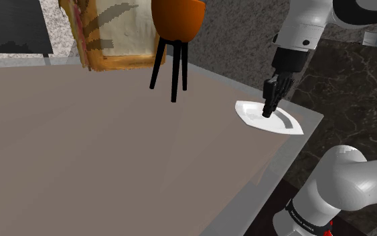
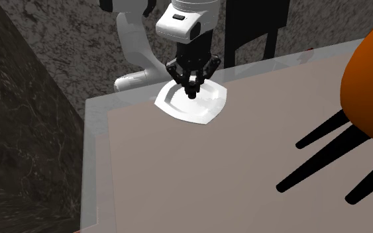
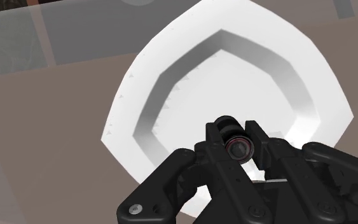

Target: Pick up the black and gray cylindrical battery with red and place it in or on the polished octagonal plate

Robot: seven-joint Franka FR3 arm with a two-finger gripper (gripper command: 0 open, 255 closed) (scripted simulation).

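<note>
Gripping what, in that black tool (image 3: 236, 141)? (desk)

A battery (image 3: 226, 125): small, cylindrical, black and grey, with a red ring at the end facing the wrist camera. Both fingers (image 3: 260, 135) press on its sides, and it is clasped between them. (photographer)

And where is it? (desk)

Over the plate (image 1: 250, 111), inside its outline. From the wrist, the battery shows against the plate's sunken middle, near the inner step on the tool's side. Whether it touches the plate I cannot tell. (photographer)

Describe the plate. (desk)

White and glossy, with angled sides and a broad raised rim. It lies flat on the surface (image 1: 113, 154), a grey-brown top with a pale border, close to a corner. In the shoulder view that is by the right edge. In the second exterior view it is the far left corner. (photographer)

The arm? (desk)

The white arm (image 1: 302, 32) reaches down from above, with the tool pointing steeply down at the plate. (photographer)

Anything else? (desk)

An orange chair (image 1: 177, 20) on thin black legs, well apart from the plate. Dark marbled walls stand behind. (photographer)
</note>
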